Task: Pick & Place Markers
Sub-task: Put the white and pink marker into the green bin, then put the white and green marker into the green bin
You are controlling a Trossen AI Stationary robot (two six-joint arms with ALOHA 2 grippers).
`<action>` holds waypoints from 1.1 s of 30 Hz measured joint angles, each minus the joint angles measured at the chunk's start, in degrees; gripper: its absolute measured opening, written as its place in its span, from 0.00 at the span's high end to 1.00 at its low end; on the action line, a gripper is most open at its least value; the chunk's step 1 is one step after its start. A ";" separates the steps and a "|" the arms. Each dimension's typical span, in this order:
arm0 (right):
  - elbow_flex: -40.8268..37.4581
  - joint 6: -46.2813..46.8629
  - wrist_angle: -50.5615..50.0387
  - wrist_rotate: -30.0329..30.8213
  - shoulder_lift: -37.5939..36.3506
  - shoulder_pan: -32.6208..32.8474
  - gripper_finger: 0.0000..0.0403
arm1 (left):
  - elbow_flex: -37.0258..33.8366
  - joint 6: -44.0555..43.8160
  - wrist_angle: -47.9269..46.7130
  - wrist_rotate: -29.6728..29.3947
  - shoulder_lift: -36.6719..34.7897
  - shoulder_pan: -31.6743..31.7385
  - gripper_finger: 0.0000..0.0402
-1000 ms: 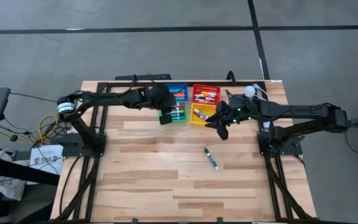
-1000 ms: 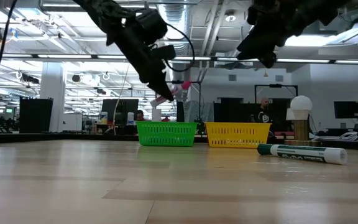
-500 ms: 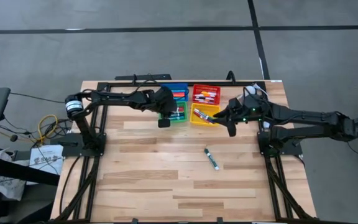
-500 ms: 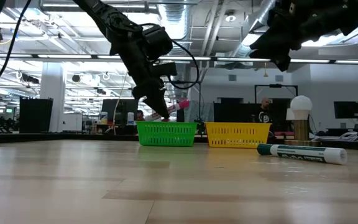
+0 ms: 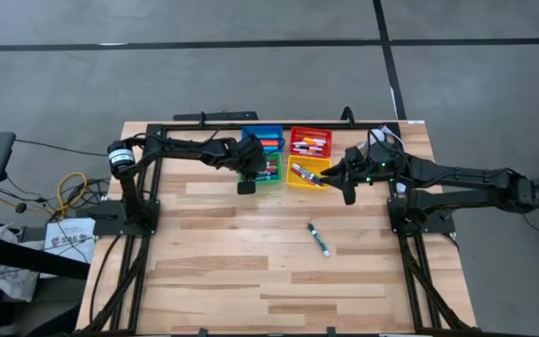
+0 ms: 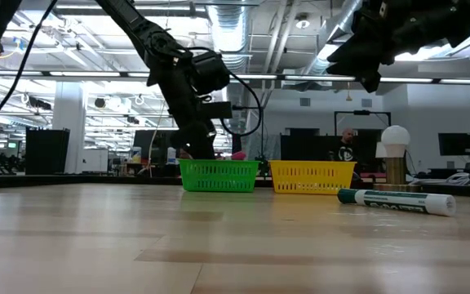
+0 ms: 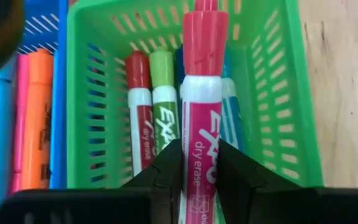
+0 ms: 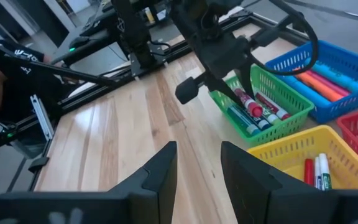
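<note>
My left gripper (image 7: 199,165) is shut on a pink-capped white marker (image 7: 201,118) and reaches down into the green bin (image 7: 79,93), which holds red, green and blue markers. In the low view the left gripper (image 6: 198,143) stands just above the green bin (image 6: 219,175). My right gripper (image 8: 199,168) is open and empty, up in the air by the yellow bin (image 5: 305,172). One green-capped marker (image 5: 318,239) lies flat on the table. My left gripper pinches the pink marker by its white barrel (image 7: 201,155), toward the end away from the cap, between the two fingers. It comes slanting down from above. The marker runs on past the fingertips, its pink cap (image 7: 204,37) over the markers lying in the green bin.
Blue bin (image 5: 268,139) with orange, pink and blue markers and red bin (image 5: 310,141) sit behind the green and yellow ones at the far edge. A white lamp (image 6: 395,147) stands far right. Bare wood (image 5: 251,271) stretches toward the near edge.
My left gripper has gone down, carrying the pink marker from above the green bin's near side down into it. My right gripper has drawn a little toward the table's right and then kept still.
</note>
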 joint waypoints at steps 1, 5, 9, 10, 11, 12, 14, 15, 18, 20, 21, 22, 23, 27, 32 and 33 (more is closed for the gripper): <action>0.00 0.22 0.00 0.00 0.00 0.00 0.72 | 0.00 0.05 0.09 -0.02 0.00 0.02 0.82; 0.00 0.35 0.05 0.00 0.00 0.00 0.72 | 0.00 0.39 -0.05 0.00 0.00 0.20 0.81; 0.00 0.35 0.37 0.00 0.00 0.00 0.72 | 0.00 1.92 0.05 -0.04 0.00 0.22 0.79; 0.00 0.35 0.37 0.00 0.00 0.00 0.72 | 0.00 1.97 0.09 -0.03 0.00 0.24 0.78; 0.00 0.35 0.37 0.01 0.00 0.00 0.72 | 0.00 2.04 0.11 -0.03 0.00 0.22 0.77; 0.00 0.35 0.37 0.02 0.00 0.00 0.72 | 0.00 2.06 0.15 -0.03 0.00 0.22 0.76; 0.00 0.35 0.37 0.00 0.00 0.00 0.72 | 0.00 2.08 0.21 -0.05 0.00 0.22 0.73; 0.00 0.35 0.37 0.00 0.00 0.00 0.72 | 0.00 2.08 0.36 -0.27 0.00 0.22 0.72; 0.00 0.35 0.37 0.02 0.00 0.00 0.72 | 0.00 2.11 0.61 -1.85 -0.02 0.22 0.67; 0.00 0.35 0.37 0.02 0.00 0.00 0.72 | 0.00 2.10 0.61 -3.75 -0.21 0.22 0.64; 0.00 0.37 0.37 0.00 0.00 0.00 0.72 | -0.02 2.10 0.54 -5.41 -0.55 0.07 0.62; 0.00 0.37 0.37 0.00 0.00 0.00 0.72 | 0.00 2.10 0.55 -7.62 -1.34 -0.15 0.61; 0.00 0.37 0.37 0.00 0.00 0.00 0.72 | -0.02 2.09 0.47 -9.97 -2.52 -0.58 0.59; 0.07 0.39 -1.06 -1.40 0.00 0.84 0.72 | -0.02 -2.14 0.63 -14.67 -10.51 -3.18 0.56; 0.07 0.60 -5.81 -4.13 0.13 2.40 0.72 | -0.02 -17.38 1.09 -10.83 -22.33 -5.49 0.56; 0.07 1.03 -6.51 -4.31 0.13 2.86 0.72 | -0.02 -20.67 1.09 -9.40 -24.22 -5.79 0.56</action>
